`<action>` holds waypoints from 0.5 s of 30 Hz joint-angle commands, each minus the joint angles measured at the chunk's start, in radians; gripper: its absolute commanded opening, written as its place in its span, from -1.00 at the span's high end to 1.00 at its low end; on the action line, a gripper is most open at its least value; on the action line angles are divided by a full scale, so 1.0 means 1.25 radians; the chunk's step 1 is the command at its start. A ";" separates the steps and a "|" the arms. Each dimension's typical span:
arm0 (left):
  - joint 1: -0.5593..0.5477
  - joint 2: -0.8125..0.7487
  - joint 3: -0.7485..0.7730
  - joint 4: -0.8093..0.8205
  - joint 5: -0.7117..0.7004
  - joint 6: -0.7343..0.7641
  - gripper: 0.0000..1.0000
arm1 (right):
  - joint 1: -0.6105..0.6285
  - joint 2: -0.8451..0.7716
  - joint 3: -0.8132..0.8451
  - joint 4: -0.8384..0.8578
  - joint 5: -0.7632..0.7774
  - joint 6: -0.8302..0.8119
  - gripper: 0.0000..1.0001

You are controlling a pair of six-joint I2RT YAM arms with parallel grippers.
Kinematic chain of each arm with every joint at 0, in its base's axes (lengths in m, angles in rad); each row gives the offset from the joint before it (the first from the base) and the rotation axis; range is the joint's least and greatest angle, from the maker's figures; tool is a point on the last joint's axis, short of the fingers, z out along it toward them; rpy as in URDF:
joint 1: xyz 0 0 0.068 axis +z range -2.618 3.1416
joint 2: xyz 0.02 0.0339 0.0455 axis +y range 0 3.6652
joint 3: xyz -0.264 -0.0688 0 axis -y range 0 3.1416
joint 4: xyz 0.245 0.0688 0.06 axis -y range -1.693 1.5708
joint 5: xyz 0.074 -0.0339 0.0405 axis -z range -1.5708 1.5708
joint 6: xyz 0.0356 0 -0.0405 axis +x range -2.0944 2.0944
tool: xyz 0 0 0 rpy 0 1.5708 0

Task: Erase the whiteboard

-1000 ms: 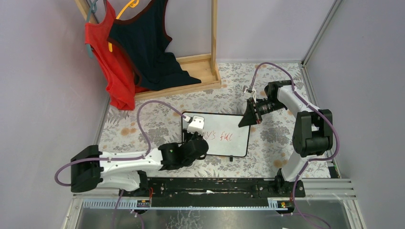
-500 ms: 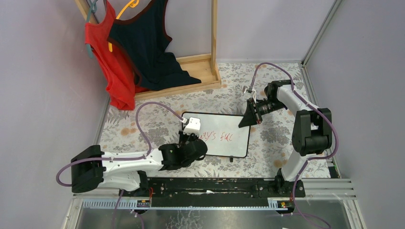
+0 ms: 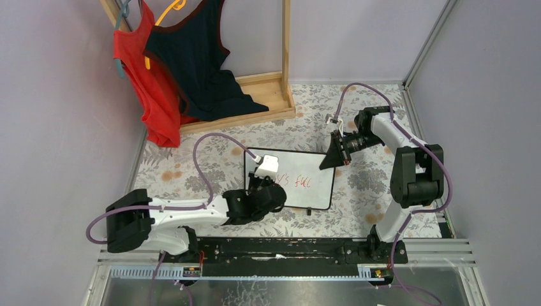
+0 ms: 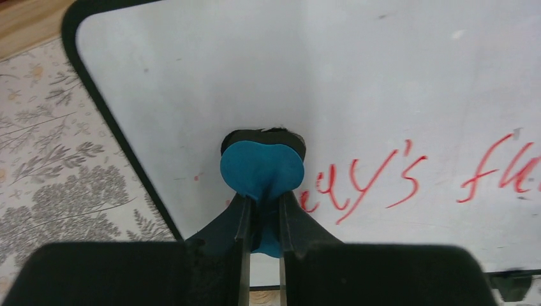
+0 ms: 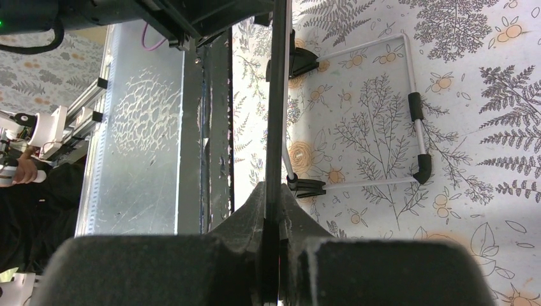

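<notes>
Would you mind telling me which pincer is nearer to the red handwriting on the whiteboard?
Left. The left pincer holds a blue eraser beside the handwriting; the right pincer clamps the whiteboard at its far right corner.

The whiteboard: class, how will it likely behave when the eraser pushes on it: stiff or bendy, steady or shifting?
Probably stiff: the whiteboard looks straight edge-on. Likely light and apt to slide or tip on its thin wire stand, so the right gripper pinching its edge probably steadies it against the eraser.

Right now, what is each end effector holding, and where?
Left end effector: blue eraser, near end. Right end effector: whiteboard, far right corner.
</notes>
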 commanded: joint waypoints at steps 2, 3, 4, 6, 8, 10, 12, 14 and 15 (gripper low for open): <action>-0.018 0.068 0.060 0.141 0.077 0.009 1.00 | 0.021 0.009 0.019 -0.090 -0.032 -0.038 1.00; -0.023 0.077 0.068 0.148 0.082 0.009 1.00 | 0.022 0.009 0.019 -0.091 -0.032 -0.039 1.00; -0.027 0.087 0.075 0.155 0.091 0.010 1.00 | 0.022 0.009 0.020 -0.090 -0.032 -0.039 1.00; -0.037 0.103 0.094 0.170 0.102 0.013 1.00 | 0.024 0.010 0.021 -0.089 -0.031 -0.038 1.00; -0.049 0.120 0.109 0.180 0.104 0.016 1.00 | 0.025 0.011 0.021 -0.089 -0.032 -0.039 1.00; -0.051 0.127 0.118 0.182 0.098 0.019 1.00 | 0.026 0.012 0.021 -0.090 -0.031 -0.039 1.00; -0.053 0.125 0.115 0.178 0.086 0.016 1.00 | 0.025 0.013 0.021 -0.090 -0.031 -0.040 1.00; -0.052 0.108 0.101 0.167 0.070 0.009 1.00 | 0.026 0.014 0.022 -0.091 -0.031 -0.041 1.00; -0.052 0.093 0.090 0.161 0.059 0.005 1.00 | 0.026 0.014 0.021 -0.091 -0.031 -0.041 1.00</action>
